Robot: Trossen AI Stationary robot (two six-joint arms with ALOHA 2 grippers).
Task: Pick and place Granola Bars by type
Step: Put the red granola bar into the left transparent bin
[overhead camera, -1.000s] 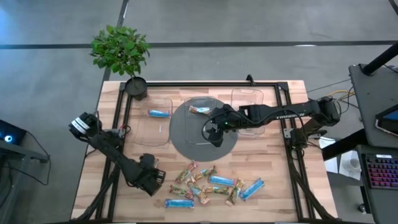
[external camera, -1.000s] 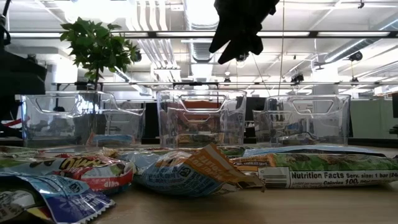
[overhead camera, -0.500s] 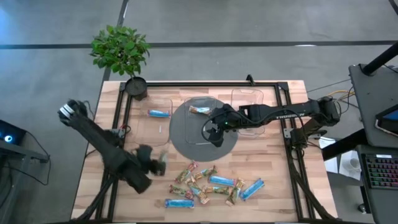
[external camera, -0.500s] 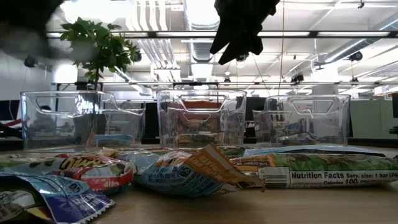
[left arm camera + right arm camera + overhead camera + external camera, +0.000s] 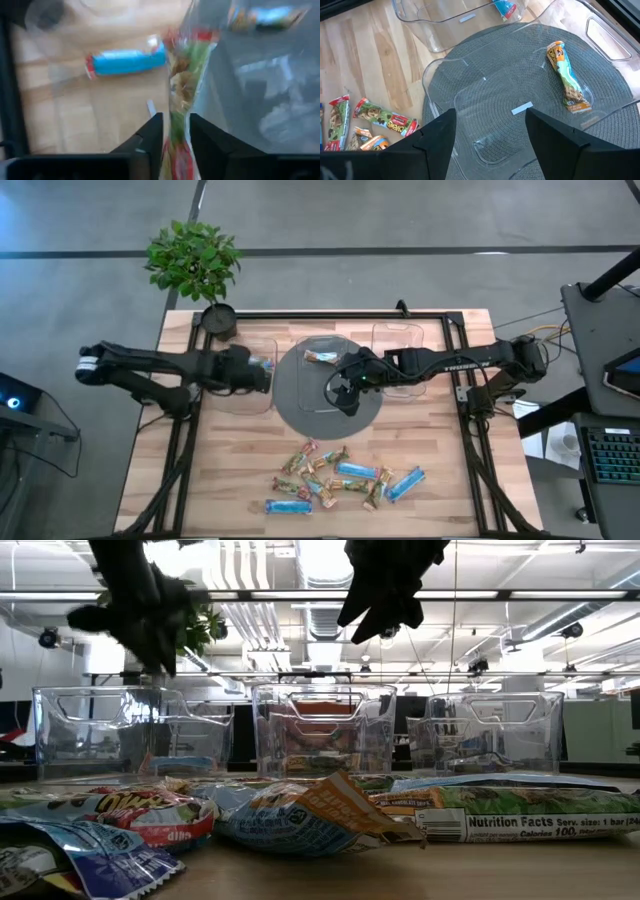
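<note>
Green-and-red wrapper pinched between my left hand's [image 5: 172, 145] fingers: one bar [image 5: 181, 95], its long axis running straight out ahead of the hand.

Left hand [image 5: 258, 370] hangs over the left clear bin [image 5: 243, 395], at the edge nearest the grey round mat [image 5: 300, 405]. Blue bar [image 5: 125, 59] lies flat on that bin's floor, just ahead and off to one side, crosswise to the one I hold.

Judgement: my bar matches the blue one. The middle bin [image 5: 470, 107] on the mat, holding an orange-and-tan bar [image 5: 567, 80], lies just beyond my hand.

Right hand [image 5: 340, 392] hovers over the mat, fingers spread, holding nothing.

Loose pile of bars [image 5: 335, 478] sits at the counter's [image 5: 440, 470] near edge, well apart from both hands.
</note>
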